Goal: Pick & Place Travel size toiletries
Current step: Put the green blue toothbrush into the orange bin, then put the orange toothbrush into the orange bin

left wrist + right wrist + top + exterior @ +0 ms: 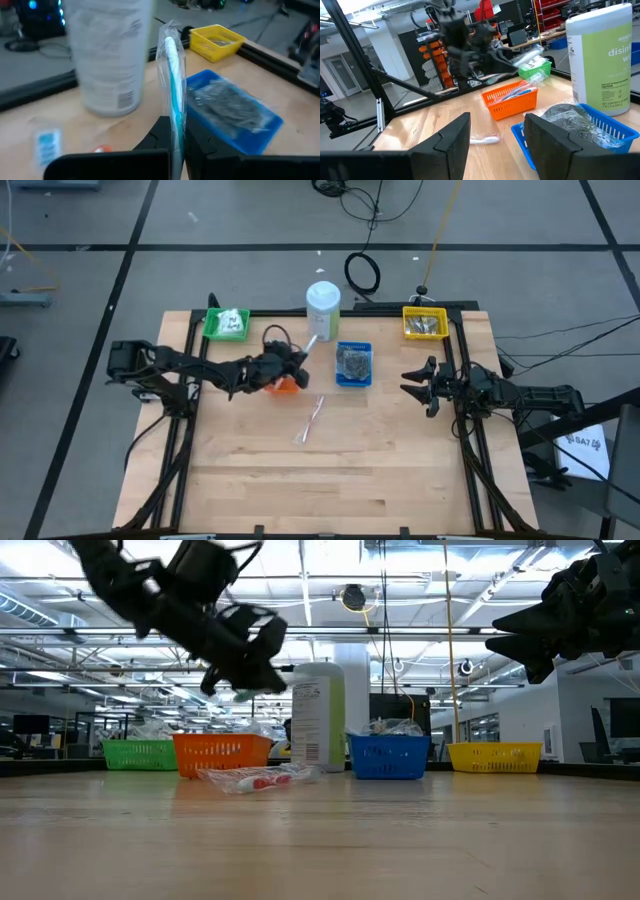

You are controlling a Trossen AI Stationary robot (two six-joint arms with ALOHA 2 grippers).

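My left gripper (296,360) hangs over the orange tray (283,386) and is shut on a clear sachet (171,65) that holds a white and teal toothbrush. The sachet's free end (312,339) points toward the white bottle (323,305). A second clear sachet (308,420) with a red and white item lies flat on the table, nearer than the orange tray. The orange tray (511,99) has a sachet in it. My right gripper (415,385) waits open at the table's right side, touching nothing. My left gripper pinches the sachet's near end (175,114) between its two fingers. The fingers (160,132) run along the sachet, nearly level and slanting from the table's left. The sachet sticks straight out past the fingertips, lifted clear of the tray and the table.
A blue tray (353,364) with dark grey items stands right of my left gripper. A green tray (227,323) is at the far left and a yellow tray (424,322) at the far right. Bare wood stretches across the table's near half.
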